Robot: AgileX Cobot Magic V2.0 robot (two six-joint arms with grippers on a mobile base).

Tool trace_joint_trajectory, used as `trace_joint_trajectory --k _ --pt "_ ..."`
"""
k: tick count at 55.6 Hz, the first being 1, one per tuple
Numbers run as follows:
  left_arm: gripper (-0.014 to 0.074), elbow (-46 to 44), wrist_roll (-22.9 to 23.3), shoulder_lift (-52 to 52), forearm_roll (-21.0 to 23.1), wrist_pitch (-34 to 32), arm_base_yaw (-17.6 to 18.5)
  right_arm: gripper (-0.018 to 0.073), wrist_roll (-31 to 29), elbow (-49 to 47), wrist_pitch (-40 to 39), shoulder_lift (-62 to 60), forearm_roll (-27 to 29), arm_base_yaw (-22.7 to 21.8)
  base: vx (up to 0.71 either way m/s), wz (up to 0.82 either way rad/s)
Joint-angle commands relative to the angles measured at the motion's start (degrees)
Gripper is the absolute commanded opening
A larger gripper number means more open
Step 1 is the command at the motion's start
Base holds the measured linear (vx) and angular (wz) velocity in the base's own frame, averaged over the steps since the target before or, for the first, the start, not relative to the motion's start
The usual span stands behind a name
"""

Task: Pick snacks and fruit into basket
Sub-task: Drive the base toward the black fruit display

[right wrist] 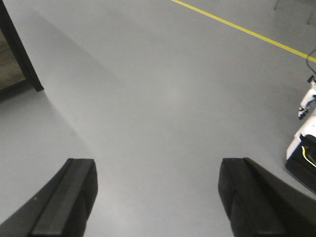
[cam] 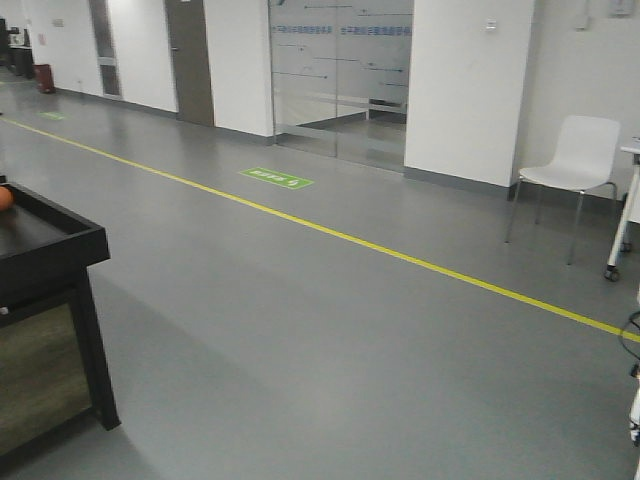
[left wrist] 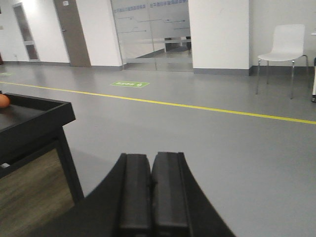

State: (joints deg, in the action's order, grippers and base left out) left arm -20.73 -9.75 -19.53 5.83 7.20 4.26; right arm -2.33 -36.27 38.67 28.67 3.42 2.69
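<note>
**Task items.** One orange fruit (cam: 4, 197) is visible, cropped by the far left edge of the front view. It lies on a black rimmed table (cam: 60, 262). No snacks and no basket appear in any view.

**Tools.** The left gripper (left wrist: 150, 197) has its fingers pressed together with nothing between them. It points across bare grey floor, with the table at the left of its view. The right gripper (right wrist: 158, 197) stands spread wide and empty above the floor, well apart from the fruit.

**Assessment.** Collection appears not to have begun, as the robot faces open hall rather than the table.

**Risks.**
- Turning toward the table could clip its near corner or leg.
- The white-and-black equipment (right wrist: 302, 148) and cable at the right edge could snag the right arm.
- Reaching with the left fingers together would push the round fruit rather than grasp it.
</note>
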Motion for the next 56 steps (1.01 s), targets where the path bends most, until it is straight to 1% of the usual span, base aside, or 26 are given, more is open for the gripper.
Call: trace_joint_trajectory --k 1,25,56 --pt "-0.0008 -1.4 0.3 -0.2 0.1 -4.7 0.0 0.0564 -0.4 -1.6 -4.4 0.2 -0.2 0.0 0.12 0.45" --pt "-0.0008 -1.4 0.3 -0.2 0.1 -4.7 0.0 0.0564 -0.4 -1.6 -4.4 0.2 -0.2 0.0 0.12 0.48" --pt "-0.0008 -1.4 0.3 -0.2 0.1 -4.7 0.0 0.0564 -0.4 -1.6 -4.4 0.2 -0.2 0.0 0.15 0.57"
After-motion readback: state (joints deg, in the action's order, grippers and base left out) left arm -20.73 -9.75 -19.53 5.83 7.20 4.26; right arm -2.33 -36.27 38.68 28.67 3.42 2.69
